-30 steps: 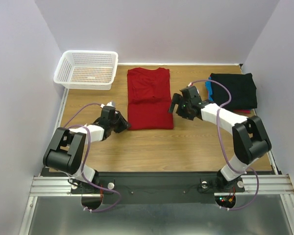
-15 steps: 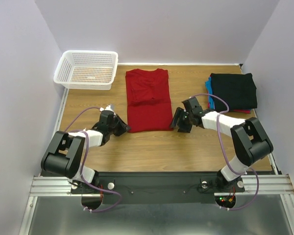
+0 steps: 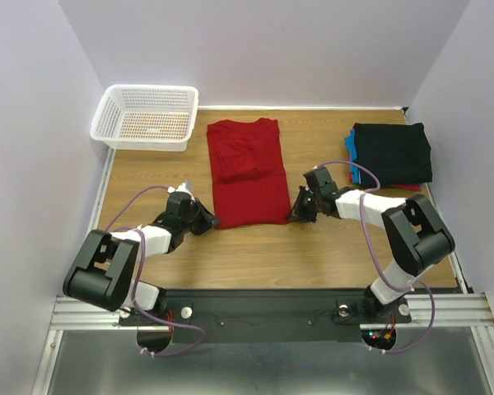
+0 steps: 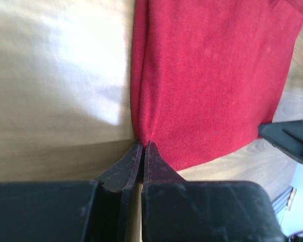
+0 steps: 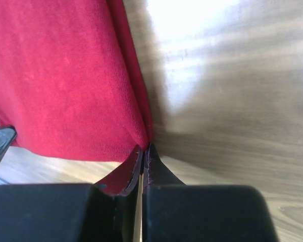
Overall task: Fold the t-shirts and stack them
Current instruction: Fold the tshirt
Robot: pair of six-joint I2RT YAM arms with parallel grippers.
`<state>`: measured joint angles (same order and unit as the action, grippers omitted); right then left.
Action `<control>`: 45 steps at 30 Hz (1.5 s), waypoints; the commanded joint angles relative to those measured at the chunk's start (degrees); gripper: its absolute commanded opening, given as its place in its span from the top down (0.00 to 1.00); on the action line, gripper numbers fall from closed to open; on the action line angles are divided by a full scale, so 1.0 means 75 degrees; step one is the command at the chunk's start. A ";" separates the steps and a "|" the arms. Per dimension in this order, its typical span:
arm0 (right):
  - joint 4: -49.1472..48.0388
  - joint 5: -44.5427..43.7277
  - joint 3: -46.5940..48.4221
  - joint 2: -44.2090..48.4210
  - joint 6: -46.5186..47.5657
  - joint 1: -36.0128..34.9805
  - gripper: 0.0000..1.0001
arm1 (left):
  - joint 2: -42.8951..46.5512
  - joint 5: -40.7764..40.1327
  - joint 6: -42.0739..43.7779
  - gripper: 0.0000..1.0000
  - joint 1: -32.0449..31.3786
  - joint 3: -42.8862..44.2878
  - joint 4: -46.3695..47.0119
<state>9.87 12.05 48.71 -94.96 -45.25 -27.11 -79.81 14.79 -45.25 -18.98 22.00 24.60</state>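
Note:
A bright red t-shirt (image 3: 246,171) lies folded lengthwise in the middle of the table, collar end to the back. My left gripper (image 3: 212,219) is shut on its near left corner, the red cloth (image 4: 207,75) pinched between the black fingers (image 4: 126,166). At the near right corner my right gripper (image 3: 295,215) is shut on the same shirt (image 5: 60,80), its fingertips (image 5: 156,166) closed over the hem. At the back right sits a stack of folded t-shirts (image 3: 393,153), black on top, with blue and red edges showing beneath.
A white lattice basket (image 3: 146,117) stands at the back left corner. White walls close in the table on the left, back and right. Both arm bases sit on the rail at the near edge.
My right gripper came down from above the shirt's right side to its near right corner and shut on it. The left gripper shifted slightly nearer and tightened on its corner; the shirt shifted a little.

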 commanded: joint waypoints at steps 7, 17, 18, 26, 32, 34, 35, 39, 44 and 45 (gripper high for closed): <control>0.0790 0.0408 -0.2040 0.3712 0.0140 -0.0123 1.00 | 0.3661 0.0070 -0.1347 1.00 -0.1591 -0.1678 -0.1213; 0.2739 0.0572 -0.1949 0.6848 -0.0083 -0.0146 1.00 | 0.7593 -0.0108 -0.2673 1.00 -0.2930 -0.1657 -0.3549; 0.2739 0.0584 -0.1820 0.6837 0.0010 -0.0135 1.00 | 0.7595 -0.0131 -0.2638 1.00 -0.2942 -0.1528 -0.3573; 0.2716 -0.1052 0.0322 0.5338 0.0444 -0.0135 0.99 | 0.5689 -0.1291 -0.1656 1.00 -0.2942 0.0370 -0.3679; 0.2528 -0.1911 0.1485 0.4250 0.0713 -0.0123 1.00 | 0.4421 -0.1866 -0.1162 1.00 -0.2778 0.1566 -0.3515; 0.2505 -0.2098 0.1858 0.3968 0.0807 -0.0123 0.99 | 0.4255 -0.1866 -0.1022 1.00 -0.2591 0.1811 -0.3479; 0.2470 -0.2134 0.1965 0.3838 0.0842 -0.0123 1.00 | 0.4139 -0.1854 -0.0963 1.00 -0.2520 0.1871 -0.3421; 0.2352 -0.2450 0.2563 0.3229 0.1041 -0.0123 1.00 | 0.3845 -0.1726 -0.0775 1.00 -0.2111 0.2024 -0.3327; 0.2177 -0.2615 0.3372 0.2269 0.1334 -0.0123 1.00 | 0.3470 -0.1048 -0.0541 1.00 -0.1116 0.2071 -0.2801; 0.2142 -0.2638 0.3616 0.2081 0.1370 -0.0112 1.00 | 0.3307 -0.0965 -0.0471 1.00 -0.1009 0.2094 -0.2742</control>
<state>30.41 -4.25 69.82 -76.23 -37.65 -27.83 -53.19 4.54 -51.94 -30.13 34.87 -0.82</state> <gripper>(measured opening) 0.026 0.110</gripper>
